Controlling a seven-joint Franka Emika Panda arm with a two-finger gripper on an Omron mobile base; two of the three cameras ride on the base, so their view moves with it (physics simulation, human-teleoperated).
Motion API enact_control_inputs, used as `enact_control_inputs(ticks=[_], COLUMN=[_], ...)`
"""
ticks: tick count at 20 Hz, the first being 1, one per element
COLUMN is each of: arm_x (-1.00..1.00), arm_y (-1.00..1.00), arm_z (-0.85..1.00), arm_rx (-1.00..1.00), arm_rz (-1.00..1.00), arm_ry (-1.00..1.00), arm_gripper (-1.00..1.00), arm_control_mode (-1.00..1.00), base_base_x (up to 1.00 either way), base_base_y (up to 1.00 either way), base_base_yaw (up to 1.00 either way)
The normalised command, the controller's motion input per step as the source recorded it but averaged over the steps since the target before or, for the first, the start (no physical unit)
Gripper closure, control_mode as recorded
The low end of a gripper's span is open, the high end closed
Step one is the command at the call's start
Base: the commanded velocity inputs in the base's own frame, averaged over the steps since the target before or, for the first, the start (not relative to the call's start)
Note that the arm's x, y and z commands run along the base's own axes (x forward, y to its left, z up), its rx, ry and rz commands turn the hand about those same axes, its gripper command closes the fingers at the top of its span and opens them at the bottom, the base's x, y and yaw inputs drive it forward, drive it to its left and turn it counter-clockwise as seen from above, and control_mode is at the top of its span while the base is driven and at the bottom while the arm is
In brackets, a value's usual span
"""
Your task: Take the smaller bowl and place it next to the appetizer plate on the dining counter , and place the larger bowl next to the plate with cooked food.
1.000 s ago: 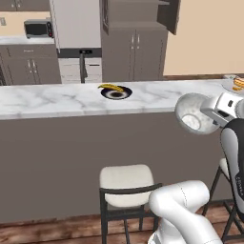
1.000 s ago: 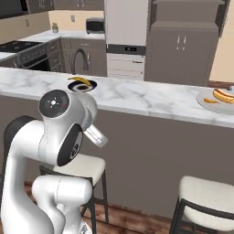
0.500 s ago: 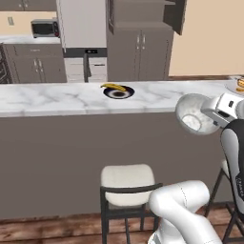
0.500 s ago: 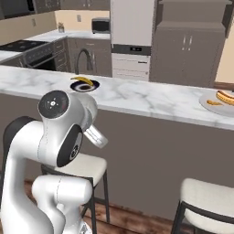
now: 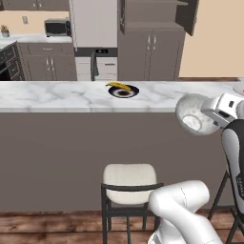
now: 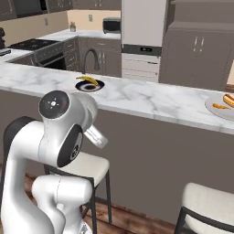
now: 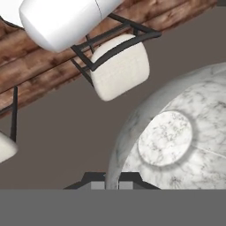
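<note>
One appetizer plate w/ a yellow food piece sits mid-desk on the marbled dining counter; one plate with cooked food lies far along to the right, well apart. One smaller bowl, speckled grey, is clamped by its rim in the hand, in the air in front of the desk's edge, just below its top. Two pale stools stand below; no readable writing anywhere.

smaller bowl: speckled stone-like, matt | dining counter: glossy marble top
</note>
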Motion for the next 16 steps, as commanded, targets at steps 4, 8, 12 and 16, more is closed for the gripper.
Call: enact_control_inputs(ticks=[4, 8, 12, 16], arm_x=[0.11, 0.34, 0.38, 0.36], arm_y=[0.00, 0.00, -0.01, -0.18], arm_z=[0.00, 0.00, 0.01, 0.13], arm_rx=[0.00, 0.00, 0.00, 0.00], arm_rz=[0.00, 0.00, -0.02, -0.01], arm_ry=[0.00, 0.00, 0.00, 0.02], arm_gripper=[1.00, 1.00, 1.00, 1.00], arm_control_mode=[-1.00, -1.00, -1.00, -1.00], base_base_x=[0.39, 0.00, 0.00, 0.00], base_base_y=[0.00, 0.00, 0.00, 0.00], base_base_yaw=[0.00, 0.00, 0.00, 0.00])
